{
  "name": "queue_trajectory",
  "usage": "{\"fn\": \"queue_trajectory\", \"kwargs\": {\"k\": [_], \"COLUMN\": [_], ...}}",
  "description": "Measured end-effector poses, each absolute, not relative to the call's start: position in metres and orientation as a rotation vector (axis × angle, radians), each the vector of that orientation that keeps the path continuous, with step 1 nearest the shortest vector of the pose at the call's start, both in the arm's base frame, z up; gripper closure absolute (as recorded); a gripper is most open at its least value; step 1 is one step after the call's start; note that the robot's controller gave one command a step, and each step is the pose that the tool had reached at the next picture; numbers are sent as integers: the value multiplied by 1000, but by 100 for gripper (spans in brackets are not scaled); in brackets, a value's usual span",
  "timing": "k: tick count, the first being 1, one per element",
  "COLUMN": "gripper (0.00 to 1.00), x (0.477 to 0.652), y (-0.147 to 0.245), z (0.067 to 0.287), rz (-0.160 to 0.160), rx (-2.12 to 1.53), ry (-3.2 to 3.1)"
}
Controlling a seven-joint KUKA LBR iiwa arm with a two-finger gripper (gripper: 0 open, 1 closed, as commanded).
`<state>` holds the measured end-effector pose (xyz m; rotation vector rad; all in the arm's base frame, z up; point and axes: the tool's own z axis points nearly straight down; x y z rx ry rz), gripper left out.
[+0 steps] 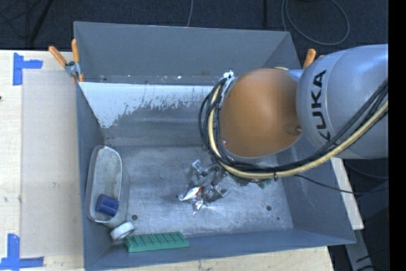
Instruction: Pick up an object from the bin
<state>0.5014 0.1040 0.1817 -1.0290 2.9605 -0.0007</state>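
**Grey bin [152,114] seen from above.** At the left, a clear plastic tray [109,168] lay on the bin floor, its long axis running back to front. A small blue cylinder [106,204] sat in the tray's near end. A white ring [122,231] rested just beside the tray's near corner. To the right of the ring, a green ridged strip [157,241] lay flat, its long axis running left to right, nearly parallel to the front wall. At mid-floor the tool [204,189] was low over bare metal, apart from all four things. Nothing could be made out within it, and whether it was wide or narrow could not be told. The orange cover [257,112] of the wrist stood above it. The strip was judged the nearest candidate. It was probably light, stiff plastic, best taken across its short width at mid-length, although the adjacent wall might crowd the approach.
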Motion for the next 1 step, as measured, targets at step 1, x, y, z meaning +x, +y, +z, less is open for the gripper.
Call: {"fn": "queue_trajectory", "kwargs": {"k": [1], "gripper": [100], "x": [502], "y": [105], "z": [198], "rz": [1], "rx": [-1025], "ry": [2968]}}
